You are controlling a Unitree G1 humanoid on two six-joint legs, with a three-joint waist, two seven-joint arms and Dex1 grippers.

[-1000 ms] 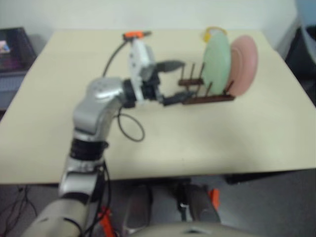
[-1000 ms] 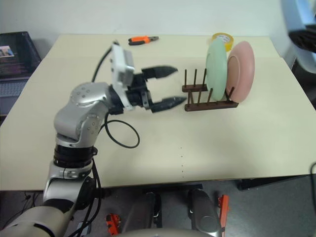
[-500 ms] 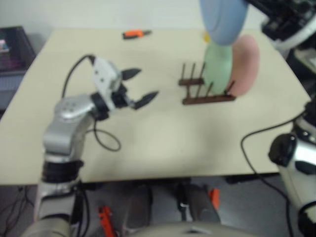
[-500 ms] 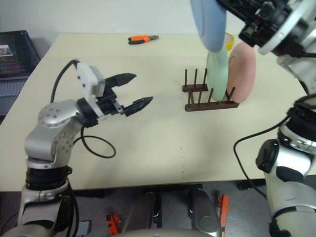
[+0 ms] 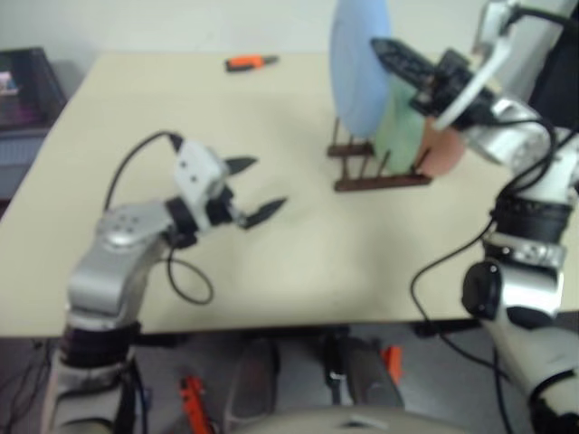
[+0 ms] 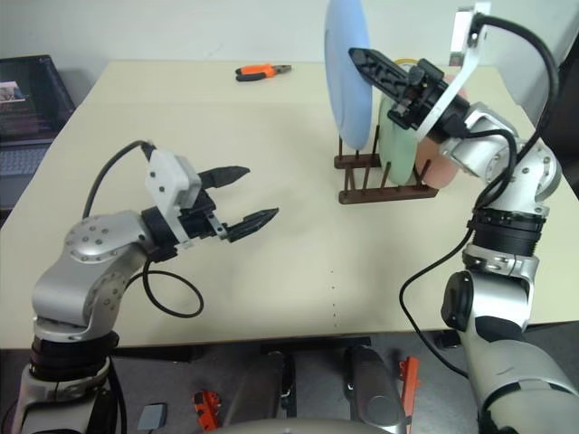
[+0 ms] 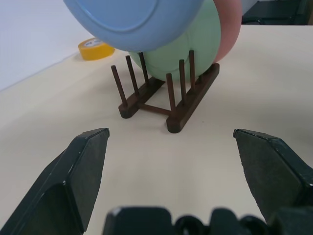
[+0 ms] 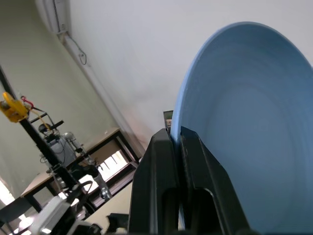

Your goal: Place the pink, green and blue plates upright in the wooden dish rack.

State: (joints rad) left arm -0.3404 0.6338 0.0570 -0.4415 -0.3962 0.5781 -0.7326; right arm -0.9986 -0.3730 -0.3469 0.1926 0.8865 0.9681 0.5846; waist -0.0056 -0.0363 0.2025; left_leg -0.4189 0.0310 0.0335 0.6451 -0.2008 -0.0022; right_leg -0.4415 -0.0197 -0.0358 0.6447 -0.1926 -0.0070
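The wooden dish rack [image 6: 384, 192] stands on the table at the right. The green plate [image 6: 398, 136] and the pink plate [image 6: 443, 167] stand upright in it, the pink one farthest right. My right gripper [image 6: 362, 59] is shut on the rim of the blue plate [image 6: 348, 68]. It holds that plate upright, just above the rack's left pegs and in front of the green plate. My left gripper [image 6: 261, 192] is open and holds nothing, above the table well left of the rack. In the left wrist view, the rack [image 7: 166, 98] sits ahead of it.
Orange-handled pliers [image 6: 262, 70] lie at the table's far edge. A yellow tape roll [image 7: 95, 49] sits behind the rack. A black cable loop [image 6: 172, 294] hangs from my left arm over the table. A dark laptop [image 6: 27, 90] is off the table's left side.
My right arm has come in from the upper right, carrying the blue plate down and left until it is over the rack. My left gripper has drawn back from the rack to the left and lower, still open.
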